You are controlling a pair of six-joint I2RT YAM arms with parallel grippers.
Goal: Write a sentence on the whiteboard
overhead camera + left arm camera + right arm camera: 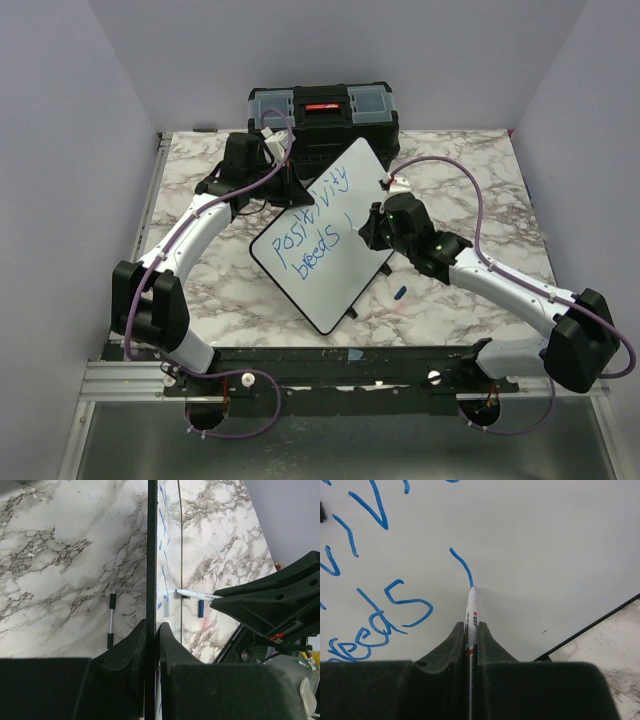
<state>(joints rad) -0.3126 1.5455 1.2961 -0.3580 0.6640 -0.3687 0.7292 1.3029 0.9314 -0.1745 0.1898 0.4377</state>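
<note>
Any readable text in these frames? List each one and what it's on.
"positivity": blue handwriting, upper line on the whiteboard.
"breeds": lower line, same board; a lone curved stroke follows it, not a letter yet.
Print on the marker barrel: too small to read.
Red label on the toolbox: blurred, unreadable.

top: high rear, looking down | left wrist: edge-on along whiteboard [170,535] | right wrist: close above whiteboard face

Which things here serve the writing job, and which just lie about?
In use: the whiteboard, the sentence, the marker in the right gripper, the left gripper clamped on the board's edge.
Lying about: the black toolbox, the blue cap.
</note>
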